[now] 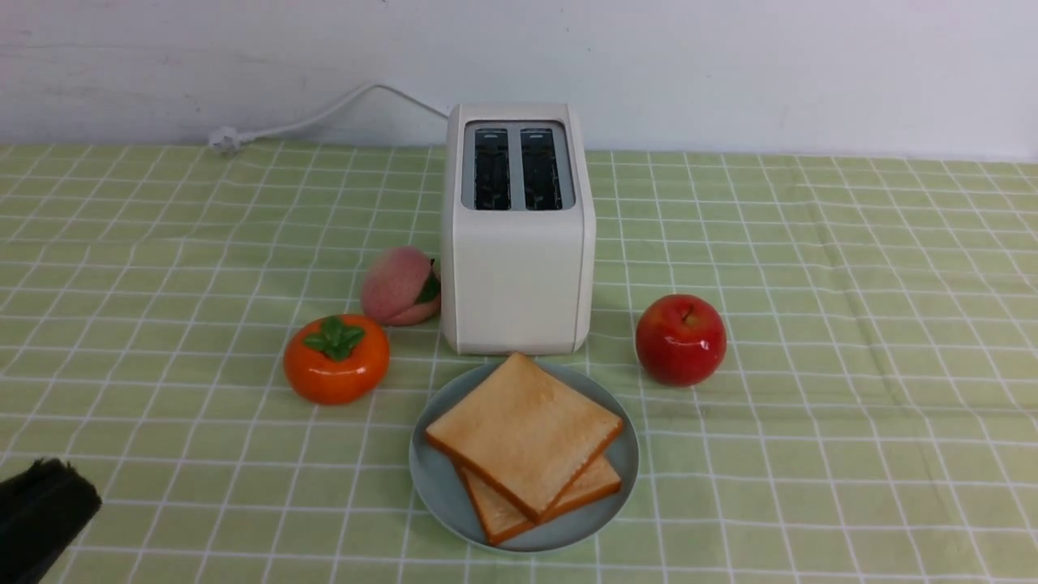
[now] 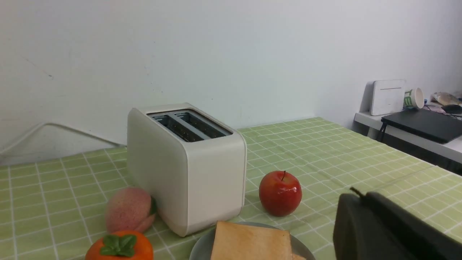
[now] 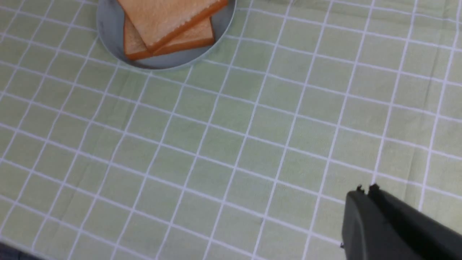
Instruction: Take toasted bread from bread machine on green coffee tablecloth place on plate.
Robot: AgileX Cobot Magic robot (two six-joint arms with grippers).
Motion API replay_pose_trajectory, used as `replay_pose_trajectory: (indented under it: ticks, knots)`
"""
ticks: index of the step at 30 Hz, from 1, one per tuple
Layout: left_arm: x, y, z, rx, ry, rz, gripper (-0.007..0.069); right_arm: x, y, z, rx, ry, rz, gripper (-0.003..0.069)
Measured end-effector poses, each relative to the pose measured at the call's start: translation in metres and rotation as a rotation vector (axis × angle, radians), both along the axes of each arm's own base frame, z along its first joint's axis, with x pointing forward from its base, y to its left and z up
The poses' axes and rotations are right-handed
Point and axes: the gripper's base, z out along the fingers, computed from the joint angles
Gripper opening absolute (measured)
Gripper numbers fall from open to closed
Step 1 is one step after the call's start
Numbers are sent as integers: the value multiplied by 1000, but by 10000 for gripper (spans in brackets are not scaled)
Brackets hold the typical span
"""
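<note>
Left claw (image 2: 361,196), right claw (image 3: 366,191) clenched empty, golden-tan toasted bread (image 1: 523,430) stacked askew on plate (image 1: 438,487)

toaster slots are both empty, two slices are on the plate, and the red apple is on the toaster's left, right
Not quite: the front view shows the apple on the right of the toaster, apart from it. The slots are both empty and the two slices lie stacked on the plate.
</note>
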Motion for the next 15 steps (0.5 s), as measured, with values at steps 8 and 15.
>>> replay_pose_trajectory:
  ticks: [8,15]
  knots:
    - [7,0,-41,15,68,34,-13,-3,-6,-47,164,-327,-102,8]
    - [10,-1,-64,43,132,31,-13,13,-7,-83,257,-473,-182,15]
